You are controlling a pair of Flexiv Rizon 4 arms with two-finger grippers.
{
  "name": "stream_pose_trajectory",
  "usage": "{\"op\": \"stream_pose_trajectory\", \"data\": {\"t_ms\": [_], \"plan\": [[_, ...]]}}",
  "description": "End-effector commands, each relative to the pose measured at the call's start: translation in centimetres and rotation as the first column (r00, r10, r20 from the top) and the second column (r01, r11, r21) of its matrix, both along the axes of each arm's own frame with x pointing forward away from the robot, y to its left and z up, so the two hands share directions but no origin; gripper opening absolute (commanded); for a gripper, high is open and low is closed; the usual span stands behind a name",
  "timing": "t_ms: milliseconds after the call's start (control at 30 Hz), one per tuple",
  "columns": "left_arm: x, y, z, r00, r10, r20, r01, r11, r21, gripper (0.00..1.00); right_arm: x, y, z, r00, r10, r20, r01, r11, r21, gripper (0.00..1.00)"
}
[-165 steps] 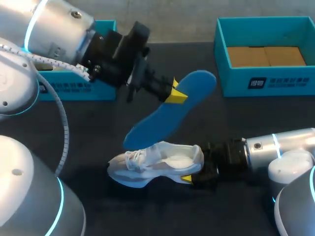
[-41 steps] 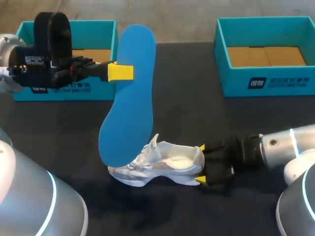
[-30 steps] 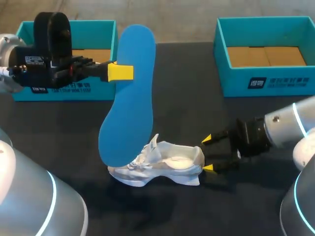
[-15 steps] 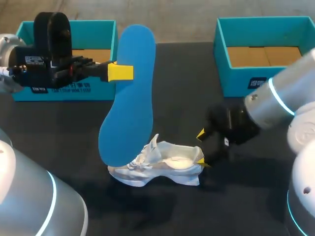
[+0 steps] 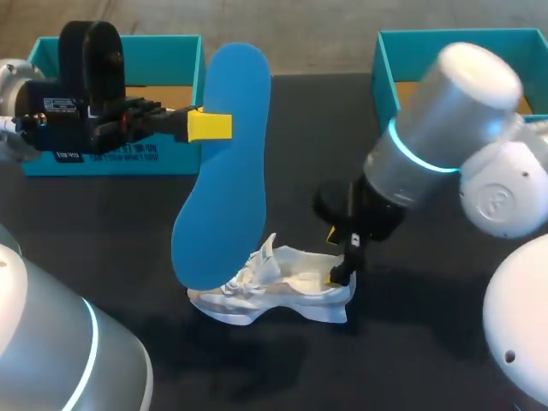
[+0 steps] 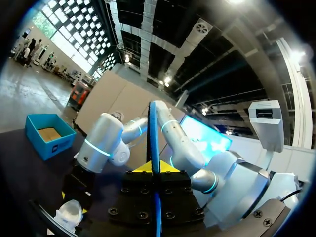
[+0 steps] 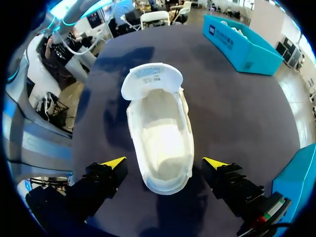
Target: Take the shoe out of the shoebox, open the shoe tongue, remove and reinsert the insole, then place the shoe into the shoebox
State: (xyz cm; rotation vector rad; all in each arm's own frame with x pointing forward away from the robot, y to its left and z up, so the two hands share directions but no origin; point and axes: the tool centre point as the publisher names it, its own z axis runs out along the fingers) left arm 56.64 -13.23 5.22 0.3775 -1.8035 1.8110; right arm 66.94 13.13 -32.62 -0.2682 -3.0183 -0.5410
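From above: left jaws clenched on a blue insole (image 5: 224, 163), held on end and leaning, its lower end high in the air, only overlapping in view the toe of a white shoe (image 5: 274, 291) on the dark table (image 5: 128, 223). Right jaws apart, pointing down at the heel end of that shoe, right arm (image 5: 445, 120) slanting in over it. One teal box (image 5: 163, 60) just behind the left jaws, a second teal box (image 5: 385, 73) beyond the right arm. From the left wrist: insole (image 6: 154, 128) edge-on, pinched between the jaws and rising straight out ahead of them; shoe (image 6: 69, 215) well ahead and lower, beneath the right arm (image 6: 98, 148). From the right wrist: jaws released, shoe (image 7: 160, 143) lengthwise between them, heel nearest, yellow fingertips (image 7: 113, 162) clear of both its sides. Tongue (image 7: 152, 79) folded forward over the toe, far end from the jaws.
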Motion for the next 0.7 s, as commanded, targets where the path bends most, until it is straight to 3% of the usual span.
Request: {"op": "stream_pose_trajectory", "data": {"t_ms": [33,700], "plan": [[0.0,0.0,0.0,1.000,0.000,0.001,0.000,1.000,0.000,0.00,0.0,0.7,0.1,0.999,0.025,-0.047,-0.038,0.948,-0.314,1.00],[0.0,0.0,0.0,1.000,0.000,0.001,0.000,1.000,0.000,0.00,0.4,2.1,0.3,0.996,0.082,-0.030,-0.087,0.959,-0.270,1.00]]}}
